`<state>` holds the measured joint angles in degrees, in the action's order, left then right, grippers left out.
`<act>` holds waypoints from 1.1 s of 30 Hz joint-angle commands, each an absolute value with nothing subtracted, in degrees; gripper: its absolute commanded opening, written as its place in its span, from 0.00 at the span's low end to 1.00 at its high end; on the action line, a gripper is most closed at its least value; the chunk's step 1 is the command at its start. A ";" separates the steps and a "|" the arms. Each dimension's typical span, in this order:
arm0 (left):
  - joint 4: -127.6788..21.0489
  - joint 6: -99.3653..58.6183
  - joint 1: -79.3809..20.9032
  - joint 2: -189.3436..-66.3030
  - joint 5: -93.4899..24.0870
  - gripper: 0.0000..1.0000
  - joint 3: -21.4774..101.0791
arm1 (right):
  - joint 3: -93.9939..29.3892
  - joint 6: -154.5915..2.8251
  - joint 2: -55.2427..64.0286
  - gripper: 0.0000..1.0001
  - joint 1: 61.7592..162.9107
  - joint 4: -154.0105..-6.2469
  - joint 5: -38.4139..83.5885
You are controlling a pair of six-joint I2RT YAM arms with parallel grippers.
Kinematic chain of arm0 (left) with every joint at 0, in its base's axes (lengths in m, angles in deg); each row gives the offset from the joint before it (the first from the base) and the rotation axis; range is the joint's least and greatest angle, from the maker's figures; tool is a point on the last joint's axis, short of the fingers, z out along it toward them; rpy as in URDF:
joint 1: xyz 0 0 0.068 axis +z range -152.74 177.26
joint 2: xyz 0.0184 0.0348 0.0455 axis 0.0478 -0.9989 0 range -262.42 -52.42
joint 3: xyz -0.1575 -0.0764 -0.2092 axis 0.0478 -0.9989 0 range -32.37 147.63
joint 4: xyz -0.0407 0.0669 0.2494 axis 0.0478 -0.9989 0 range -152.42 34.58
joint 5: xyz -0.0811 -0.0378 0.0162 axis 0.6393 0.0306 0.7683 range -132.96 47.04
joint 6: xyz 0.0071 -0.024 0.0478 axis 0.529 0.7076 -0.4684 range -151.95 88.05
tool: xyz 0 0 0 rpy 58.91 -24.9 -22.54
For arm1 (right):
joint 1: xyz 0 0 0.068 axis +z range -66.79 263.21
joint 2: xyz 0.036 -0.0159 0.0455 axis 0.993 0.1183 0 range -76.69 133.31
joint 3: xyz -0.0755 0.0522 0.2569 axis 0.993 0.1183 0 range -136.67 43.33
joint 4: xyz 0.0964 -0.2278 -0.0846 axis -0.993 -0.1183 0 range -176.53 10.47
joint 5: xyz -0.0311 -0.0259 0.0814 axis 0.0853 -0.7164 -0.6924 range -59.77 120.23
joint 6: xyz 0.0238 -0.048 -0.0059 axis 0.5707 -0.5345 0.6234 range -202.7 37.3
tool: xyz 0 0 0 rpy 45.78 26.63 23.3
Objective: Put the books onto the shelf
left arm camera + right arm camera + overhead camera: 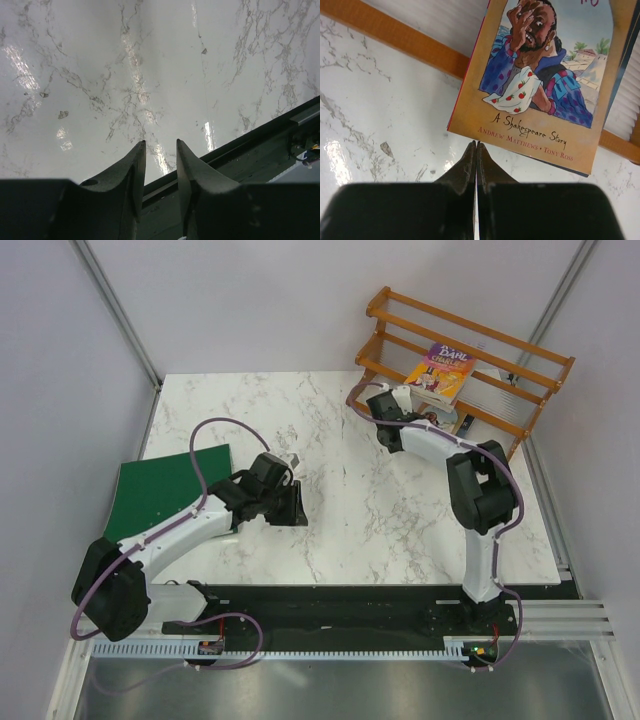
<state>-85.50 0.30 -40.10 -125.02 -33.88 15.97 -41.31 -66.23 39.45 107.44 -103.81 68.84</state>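
A purple-and-yellow book [442, 370] leans face-out against the orange-brown wooden shelf [470, 340] at the back right. In the right wrist view its cover [540, 120] shows a figure in purple on a yellow border, with the shelf's lower slat [395, 37] behind it. My right gripper [392, 398] is shut and empty, its tips [476, 145] right at the book's lower edge. A red edge and a dark blue edge of other books peek from behind it. My left gripper [290, 508] hangs over the table's middle, its jaws [160, 145] apart with nothing between them.
A large green binder [165, 490] lies flat at the table's left edge, beside the left arm. The black base rail [260, 145] runs along the near edge. White walls close in the marble table [330, 420] on both sides.
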 commanded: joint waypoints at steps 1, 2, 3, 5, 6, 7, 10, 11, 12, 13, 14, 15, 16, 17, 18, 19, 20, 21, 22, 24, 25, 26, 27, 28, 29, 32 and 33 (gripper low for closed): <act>-84.34 0.39 -40.44 -123.43 -34.79 0.37 15.97 | -45.26 -67.32 40.82 0.00 107.64 -104.93 71.54; -84.42 0.48 -40.44 -123.43 -34.79 0.37 15.88 | -45.26 -67.14 40.82 0.00 107.64 -104.93 71.45; -84.42 0.48 -40.44 -123.52 -34.88 0.37 15.80 | -44.65 -67.05 40.47 0.00 107.64 -104.93 71.19; -84.34 0.48 -40.44 -123.52 -34.88 0.37 15.62 | -43.95 -66.70 40.03 0.00 107.64 -104.93 70.75; -84.42 0.39 -40.44 -123.52 -35.14 0.37 15.62 | -42.99 -66.61 39.42 0.00 107.64 -104.85 70.75; -84.51 0.48 -40.44 -123.43 -35.23 0.37 15.62 | -42.37 -66.61 38.89 0.00 107.73 -104.76 70.40; -84.95 0.48 -40.53 -122.82 -36.98 0.38 15.79 | -39.47 -66.44 36.26 0.00 108.25 -103.79 69.52; -85.47 0.30 -40.53 -122.73 -37.68 0.38 16.32 | -38.68 -66.35 35.38 0.00 108.34 -103.36 68.56; -86.17 0.13 -40.45 -122.82 -39.08 0.38 16.67 | -37.10 -66.35 33.46 0.00 109.13 -103.09 68.03; -86.88 -0.31 -40.44 -122.99 -40.05 0.38 17.28 | -36.22 -66.26 32.40 0.00 109.48 -103.00 67.67; -88.88 -0.49 -40.44 -123.34 -40.93 0.38 18.77 | -35.34 -66.18 30.04 0.00 110.10 -102.65 66.19; -90.04 -0.58 -40.44 -123.69 -42.59 0.37 19.65 | -33.42 -65.91 28.88 0.00 111.41 -102.39 65.48; -91.18 -0.75 -40.44 -124.39 -42.70 0.29 20.53 | -32.44 -65.56 27.56 0.00 112.20 -102.21 65.12; -93.10 -0.66 -40.44 -124.57 -44.70 0.21 22.11 | -31.47 -65.21 25.29 0.00 113.08 -102.04 64.77; -93.73 -0.58 -40.44 -124.66 -45.07 0.11 22.65 | -29.64 -64.08 24.22 0.00 114.83 -102.03 64.42; -94.70 -0.14 -40.44 -124.75 -45.42 0.02 23.09 | -28.75 -63.37 23.17 0.00 115.72 -102.03 64.07; -95.49 0.39 -40.44 -124.58 -45.86 0.02 23.79 | -27.87 -62.75 21.24 0.00 116.42 -102.12 63.20; -97.06 1.52 -40.36 -124.40 -46.73 0.02 23.88 | -26.29 -61.09 20.35 0.00 118.00 -102.03 61.80; -97.77 2.23 -40.44 -124.23 -47.18 0.02 23.79 | -25.41 -60.12 19.47 0.00 118.62 -102.03 61.52; -101.62 6.60 -40.36 -123.70 -50.86 0.02 23.18 | -22.69 -57.75 17.01 0.00 120.46 -101.60 59.33; -103.13 8.63 -40.36 -123.61 -52.79 0.02 22.31 | -21.63 -55.91 16.22 0.00 121.17 -100.46 58.54; -105.23 11.18 -40.36 -123.52 -56.90 0.02 21.69 | -19.88 -55.20 15.08 0.00 122.31 -99.84 57.92; -107.78 15.20 -40.27 -123.43 -58.16 0.02 20.99 | -19.08 -54.32 14.64 0.00 122.84 -99.58 57.74; -108.67 16.81 -40.09 -123.35 -58.95 0.02 19.68 | -18.37 -52.92 14.46 0.00 123.37 -98.79 57.39; -109.46 18.91 -40.01 -123.17 -60.26 0.02 18.88 | -17.76 -52.47 14.11 0.00 123.64 -98.26 56.86; -111.67 26.92 -39.31 -122.29 -61.59 0.02 15.72 | -16.52 -51.94 14.28 0.00 125.04 -97.37 56.42; -111.67 29.54 -38.87 -121.25 -61.33 0.02 14.92 | -16.43 -51.85 14.37 0.00 125.30 -97.38 56.51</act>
